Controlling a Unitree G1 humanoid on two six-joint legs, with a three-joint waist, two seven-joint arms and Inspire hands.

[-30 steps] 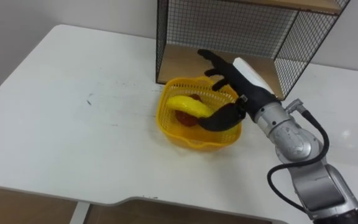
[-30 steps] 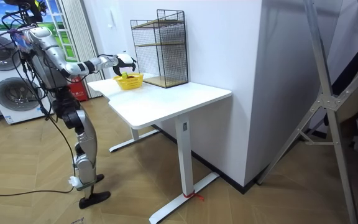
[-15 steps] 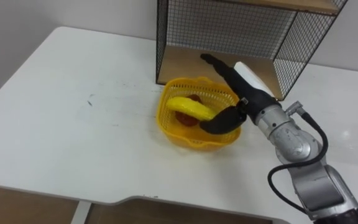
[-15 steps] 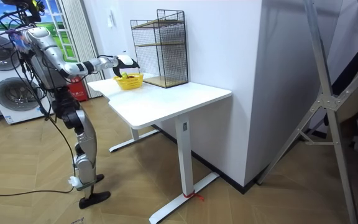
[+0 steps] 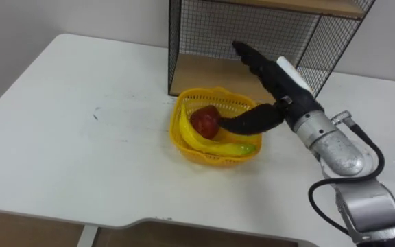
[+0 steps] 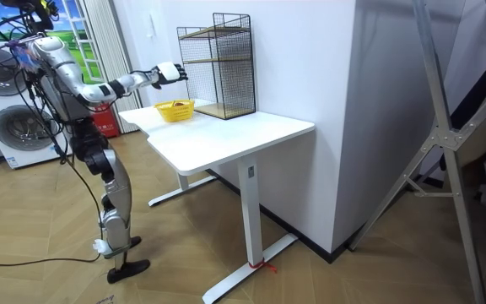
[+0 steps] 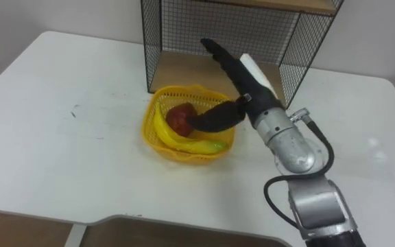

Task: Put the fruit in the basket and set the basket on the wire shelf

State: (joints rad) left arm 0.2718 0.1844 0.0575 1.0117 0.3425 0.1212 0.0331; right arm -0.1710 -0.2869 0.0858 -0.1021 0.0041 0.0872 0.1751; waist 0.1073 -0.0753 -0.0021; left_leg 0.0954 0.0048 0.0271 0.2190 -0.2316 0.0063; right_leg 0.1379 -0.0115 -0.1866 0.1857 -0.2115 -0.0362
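Observation:
A yellow plastic basket stands on the white table, just in front of the black wire shelf. In it lie a red apple and a yellow banana, the banana curved along the near wall. My right hand hovers above the basket's right rim, open, with straight fingers pointing at the shelf's mouth and the thumb reaching down over the basket. It holds nothing. In the room view I stand at the table's end, right hand raised above the basket.
The shelf's wooden lower board lies right behind the basket, with mesh walls on either side. The table's left half is bare, and its front edge runs close below. Washing machines stand behind me.
The right hand has let the banana go and risen toward the shelf with fingers straightened. The banana now lies low in the basket, and the apple shows on top.

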